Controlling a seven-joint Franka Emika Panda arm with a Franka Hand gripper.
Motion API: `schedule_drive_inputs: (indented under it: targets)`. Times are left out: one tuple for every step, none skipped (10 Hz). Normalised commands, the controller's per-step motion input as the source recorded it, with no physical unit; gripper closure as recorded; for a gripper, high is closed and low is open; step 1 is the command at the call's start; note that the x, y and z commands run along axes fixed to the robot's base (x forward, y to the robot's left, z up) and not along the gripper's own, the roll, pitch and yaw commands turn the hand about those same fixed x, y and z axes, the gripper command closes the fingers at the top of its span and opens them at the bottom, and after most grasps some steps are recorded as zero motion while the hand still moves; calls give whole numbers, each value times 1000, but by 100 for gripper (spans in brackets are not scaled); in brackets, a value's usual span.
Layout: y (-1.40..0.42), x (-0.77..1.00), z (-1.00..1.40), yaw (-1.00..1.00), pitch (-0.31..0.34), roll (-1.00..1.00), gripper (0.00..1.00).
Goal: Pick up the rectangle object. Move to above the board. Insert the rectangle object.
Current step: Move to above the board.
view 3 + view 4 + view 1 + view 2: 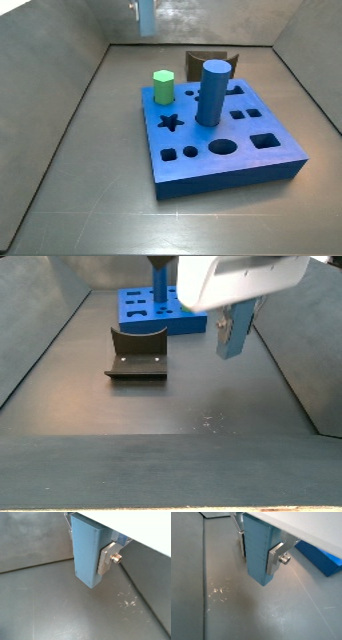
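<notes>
The claw (93,556) is gripping the tall, slim, pale grey-blue rectangular block (88,554) around its middle, its flat silver fingers (107,558) pressing on two opposite faces, and it is carrying the block clear of the dark grey desk (47,607). In both wrist views the block is hanging upright with open floor beneath its lower end. In a side view the claw (230,328) is hovering above bare floor, with the dark L-shaped fixture (138,353) well apart to one side and the large, thick, bright blue square board (163,308) farther off behind it.

So the step in hand, as I judge it, is the carry to above the board, with the pick-up done. To do it well, the arm should be keeping its height while travelling, since a dark blue round cylinder (211,92) and a short green hexagonal peg (163,86) are standing tall on the board (221,145) and the hanging block could strike them (the cylinder looks the likelier obstacle). The grip should be holding the block plumb, because any tilt will likely jam it at the rim. Which of the square or rectangular holes (266,140) fits it I cannot tell from here, so the long sides should be squared to the chosen hole before any descent.
</notes>
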Motion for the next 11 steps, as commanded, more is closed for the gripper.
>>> schedule_drive_inputs:
  targets:
    - [74, 21, 721, -31, 160, 53, 100]
    - [36, 4, 485, -12, 152, 67, 100]
    - [25, 2, 394, -5, 152, 71, 100]
    - [18, 1, 207, 6, 152, 86, 100]
    - [-1000, 165, 109, -1000, 68, 97, 100]
    - [-1000, 167, 95, -1000, 65, 101, 100]
    - [-1000, 161, 103, -1000, 65, 106, 100]
    - [-1000, 160, 108, -1000, 62, 90, 100]
    - [-1000, 161, 107, -1000, 67, 90, 100]
    - [-1000, 164, 108, -1000, 87, 84, 100]
    - [-1000, 166, 112, -1000, 110, 78, 100]
